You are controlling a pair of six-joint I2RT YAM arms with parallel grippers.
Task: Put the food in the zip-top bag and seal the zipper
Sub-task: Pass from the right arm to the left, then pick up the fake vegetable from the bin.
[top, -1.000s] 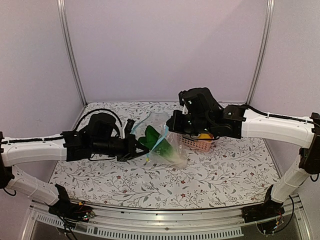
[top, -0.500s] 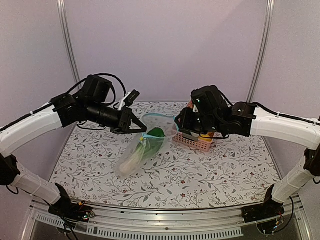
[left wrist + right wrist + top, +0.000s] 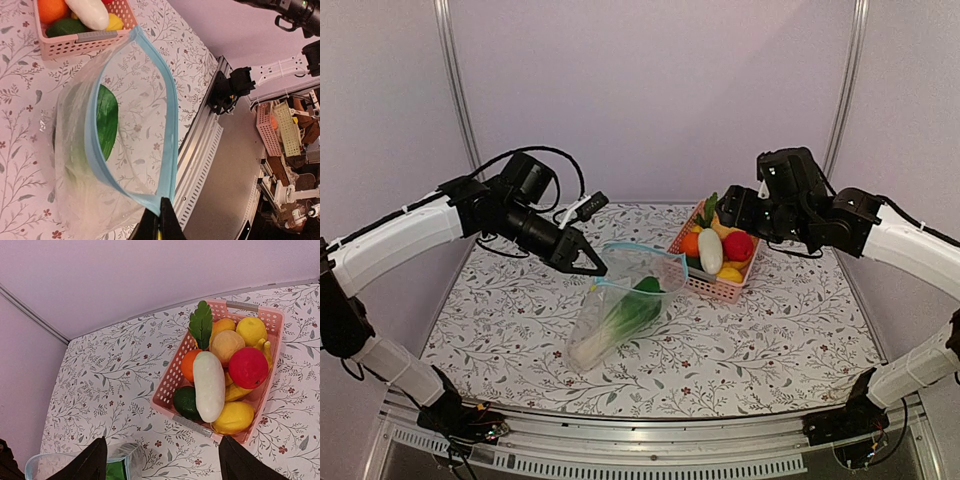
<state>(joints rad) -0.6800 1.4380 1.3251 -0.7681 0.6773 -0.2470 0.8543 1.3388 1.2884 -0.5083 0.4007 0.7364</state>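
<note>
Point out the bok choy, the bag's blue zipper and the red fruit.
bok choy [image 3: 632, 308], top view, its green leaves.
zipper [image 3: 174, 125], left wrist view, right side of the strip.
red fruit [image 3: 248, 367], right wrist view, its middle.

A pink slatted basket [image 3: 172, 375] stood at the far right of the floral-patterned counter [image 3: 770, 340]. Inside lay a white oblong vegetable [image 3: 209, 385], touching a small orange [image 3: 187, 365] and a dark green fruit [image 3: 186, 401]. A yellow lemon [image 3: 251, 330] sat near an upright green leaf [image 3: 201, 324].
</note>
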